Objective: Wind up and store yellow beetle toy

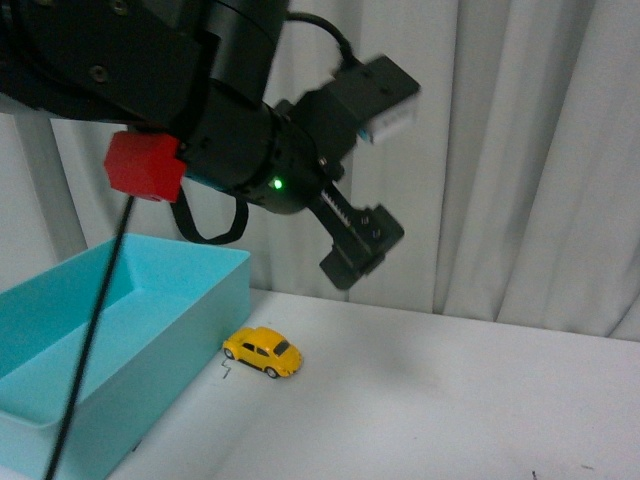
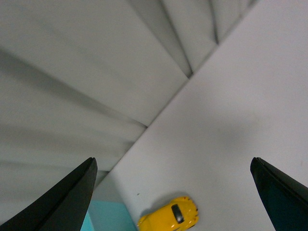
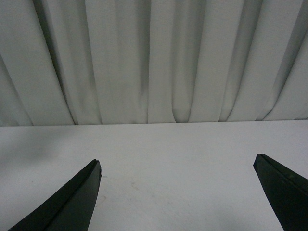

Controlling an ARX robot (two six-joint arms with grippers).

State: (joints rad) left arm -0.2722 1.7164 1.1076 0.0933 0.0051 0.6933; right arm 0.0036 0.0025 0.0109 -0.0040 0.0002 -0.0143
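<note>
Pale pleated curtains closed off the back of the scene, hanging down to a plain white tabletop. On that tabletop, toward its left side, the yellow beetle toy stood upright on its wheels, just beside the right-hand wall of an open turquoise bin and outside it; whether the two touched could not be told. The toy was a small glossy yellow car with a rounded roof and bulging wings, dark side windows and small dark tyres with paler hubs, its length angled across the tabletop. From the left wrist view its roof showed from above, with a dark window panel set in the yellow shell. A tiny dark mark lay on the tabletop close to the car's near left end. The left gripper hung in the air above and a little to the right of the toy, well clear of it, its black fingers spread wide with nothing between them. A red block sat on that arm, a green light glowed on the wrist, and a black cable dropped in front of the bin. The right gripper faced the curtains over bare tabletop, its fingers likewise wide apart and gripping nothing.
</note>
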